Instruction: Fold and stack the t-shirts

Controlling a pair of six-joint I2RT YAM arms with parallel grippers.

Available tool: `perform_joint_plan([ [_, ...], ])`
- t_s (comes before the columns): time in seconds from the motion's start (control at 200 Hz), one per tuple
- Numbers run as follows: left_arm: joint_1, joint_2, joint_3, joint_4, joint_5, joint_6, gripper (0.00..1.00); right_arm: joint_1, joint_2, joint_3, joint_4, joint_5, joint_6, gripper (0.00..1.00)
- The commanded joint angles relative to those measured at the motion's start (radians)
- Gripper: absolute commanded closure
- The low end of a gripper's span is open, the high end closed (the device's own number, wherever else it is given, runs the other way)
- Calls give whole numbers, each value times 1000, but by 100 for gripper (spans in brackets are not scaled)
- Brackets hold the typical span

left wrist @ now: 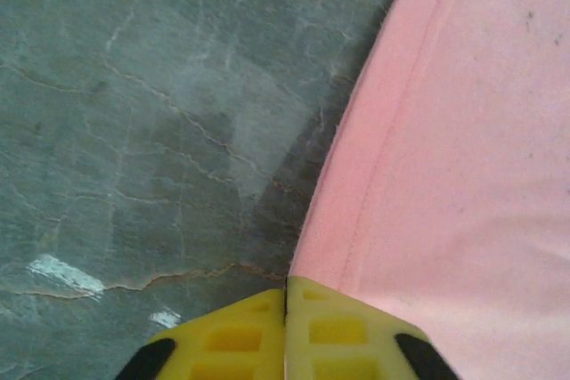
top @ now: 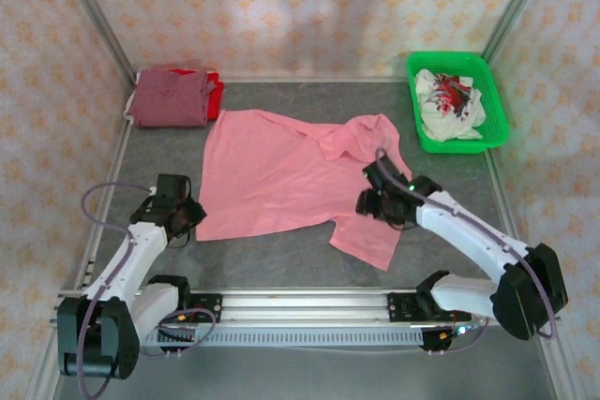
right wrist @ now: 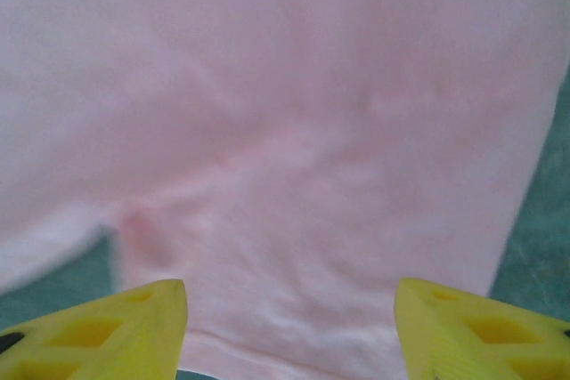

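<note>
The salmon-pink t-shirt (top: 272,170) lies spread but rumpled on the tabletop (top: 281,264). The left end effector (left wrist: 285,313) has its fingers together at the shirt's near-left hem corner, though I cannot tell whether it has hold of the cloth; the right end effector (right wrist: 291,309) hangs with fingers apart over the shirt's right sleeve. A clean fold probably needs firm pinches on hem and sleeve edge, carried across the shirt, staying short of the maroon t-shirt (top: 171,98) beyond its far-left corner; bare room lies on its near side.
</note>
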Motion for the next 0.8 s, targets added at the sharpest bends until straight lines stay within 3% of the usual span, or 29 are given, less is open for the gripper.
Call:
perform_joint_plan([
  [0.0, 5, -1, 80, -18, -75, 8, 75, -112, 59, 119, 60, 6, -69, 38],
  [0.095, -39, -21, 147, 8, -105, 65, 67, -205, 175, 209, 185, -58, -81, 41],
  [0.28, -273, 141, 384, -77, -190, 196, 63, -302, 504, 426, 255, -188, -77, 48],
  [0.51, -317, 255, 277, 148, -87, 166, 62, -314, 670, 460, 408, -334, 47, 52],
  [0.796, -377, 420, 329, 180, -85, 200, 62, -307, 745, 372, 668, -389, 248, 52],
])
